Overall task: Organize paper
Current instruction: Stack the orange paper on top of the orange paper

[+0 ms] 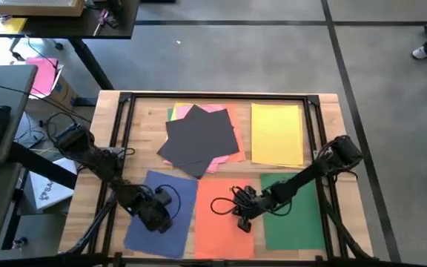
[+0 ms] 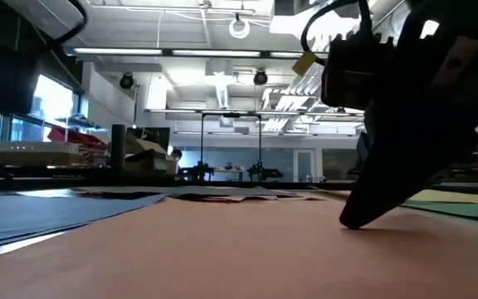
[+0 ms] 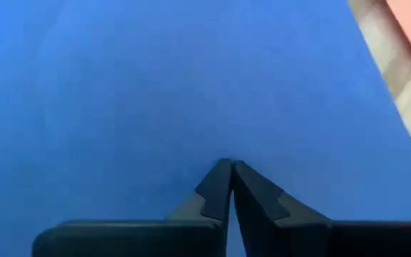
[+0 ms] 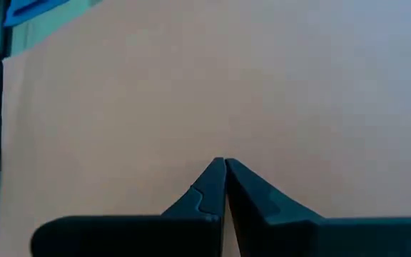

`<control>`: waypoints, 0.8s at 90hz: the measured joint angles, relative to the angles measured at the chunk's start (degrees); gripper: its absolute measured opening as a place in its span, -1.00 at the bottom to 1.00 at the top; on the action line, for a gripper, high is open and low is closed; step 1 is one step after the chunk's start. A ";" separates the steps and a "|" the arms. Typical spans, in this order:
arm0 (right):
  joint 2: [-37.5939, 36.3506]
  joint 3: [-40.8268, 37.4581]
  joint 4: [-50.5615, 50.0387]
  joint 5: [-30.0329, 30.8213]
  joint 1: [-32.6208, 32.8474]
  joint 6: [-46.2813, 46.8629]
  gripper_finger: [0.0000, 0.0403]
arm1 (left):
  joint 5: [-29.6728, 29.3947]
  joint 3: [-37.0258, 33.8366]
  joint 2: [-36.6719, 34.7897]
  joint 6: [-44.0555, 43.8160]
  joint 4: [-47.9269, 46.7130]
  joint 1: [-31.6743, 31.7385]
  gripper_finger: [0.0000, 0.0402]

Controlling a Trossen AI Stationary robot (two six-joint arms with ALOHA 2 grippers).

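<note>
Our right gripper (image 1: 245,225), fingers pressed together, touches its tips to the thin orange paper sheet (image 1: 219,239). Our left gripper (image 1: 159,219), also closed, presses on the blue sheet (image 1: 180,194) beside it. Outward, we see a green sheet (image 1: 296,222), a yellow sheet (image 1: 276,132), and dark grey sheets (image 1: 201,139) over pink (image 1: 215,110) on the wooden table (image 1: 86,200).

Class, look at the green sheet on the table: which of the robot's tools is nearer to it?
The right tool. It rests shut on the orange sheet, right beside the green sheet. The left tool sits shut on the blue sheet, beyond the orange one.
</note>
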 joint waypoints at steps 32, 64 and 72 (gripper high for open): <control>0.04 -0.01 -0.13 2.62 0.34 -1.03 -1.00 | -4.50 -0.04 0.00 -8.00 -2.28 -4.69 -1.00; -0.64 -0.19 4.24 3.83 0.29 -1.58 -1.00 | -6.41 -0.39 -2.80 -4.77 -3.81 -4.67 -1.00; -1.92 -0.19 4.32 4.19 0.29 -2.62 -1.00 | -6.84 -0.31 -4.22 -4.75 -4.36 -4.63 -1.00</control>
